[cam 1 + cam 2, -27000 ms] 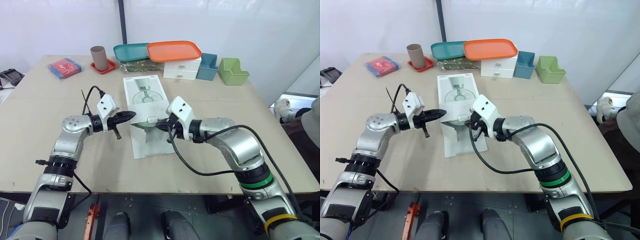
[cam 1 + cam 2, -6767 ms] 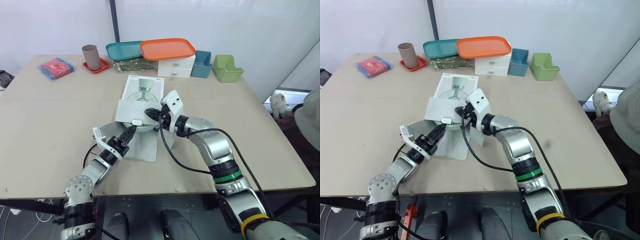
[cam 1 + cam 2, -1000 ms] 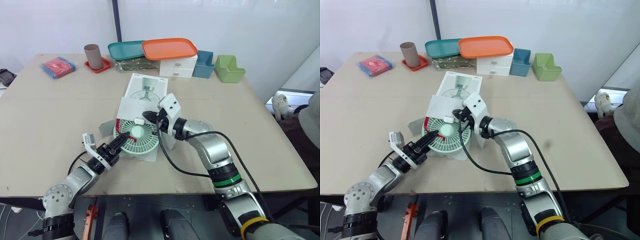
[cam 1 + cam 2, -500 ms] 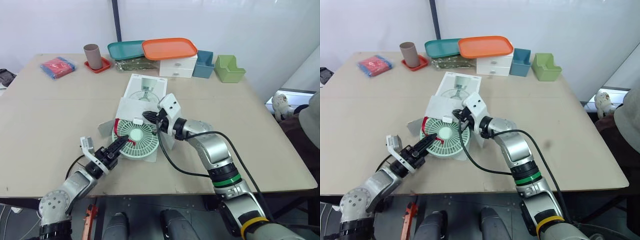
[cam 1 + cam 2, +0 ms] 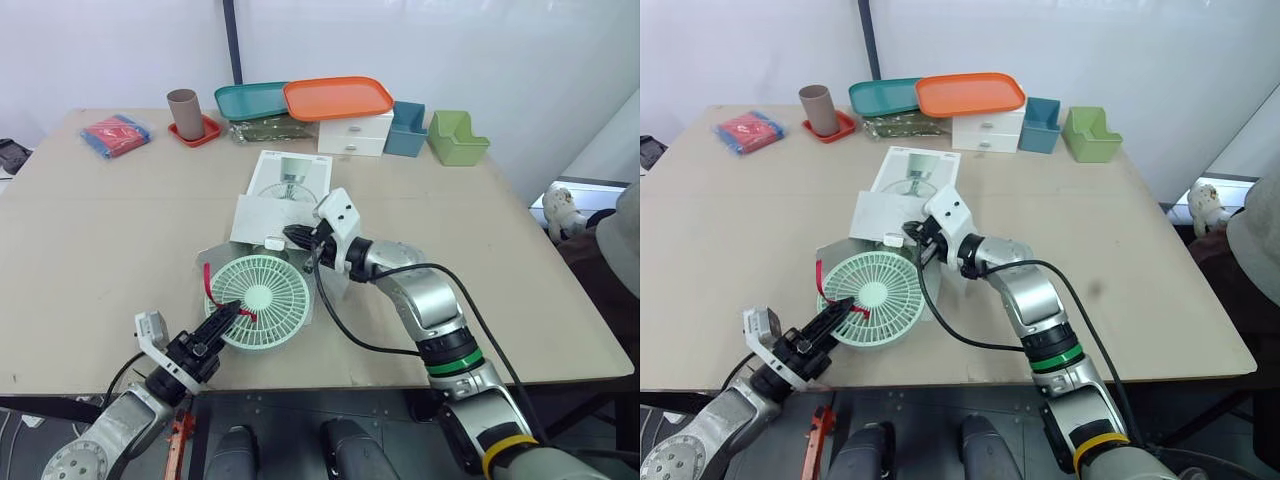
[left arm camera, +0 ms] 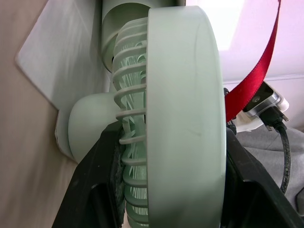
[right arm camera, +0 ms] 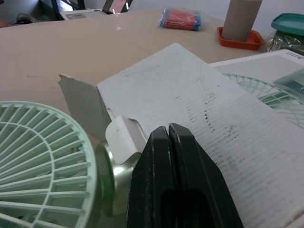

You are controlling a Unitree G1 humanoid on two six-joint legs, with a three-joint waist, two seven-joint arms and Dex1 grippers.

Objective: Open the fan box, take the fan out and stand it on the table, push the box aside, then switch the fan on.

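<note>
- Fan (image 5: 258, 314): mint green with a round grille. We find it partly out of the box, lying tilted with its face up near the front edge of the table (image 5: 90, 230), not upright.
- Red strap (image 5: 208, 283): looped at the fan's rim, on the left side.
- Left gripper (image 5: 228, 316): clamped on the fan. In the left wrist view we see one black finger (image 6: 97, 187) on each side of the grille's rim.
- Box (image 5: 290, 178): white with a fan printed on top. It lies flat at mid-table, just behind the fan, with its near end open.
- Flap (image 5: 262, 214): folded up and back over the box.
- Right gripper (image 5: 293, 236): its fingers (image 7: 156, 161) are pressed together, with the tips at the flap's edge beside a small white tab (image 7: 124, 137). We cannot tell whether any card is pinched between them.
- Far edge of the table, left to right:
  - red and blue packet (image 5: 115, 135)
  - brown cup (image 5: 183, 108) on a red coaster (image 5: 198, 132)
  - teal tray (image 5: 250, 101)
  - orange tray (image 5: 337, 97), resting on a white drawer unit (image 5: 355, 135)
  - blue bin (image 5: 410, 131)
  - green bin (image 5: 458, 139)
</note>
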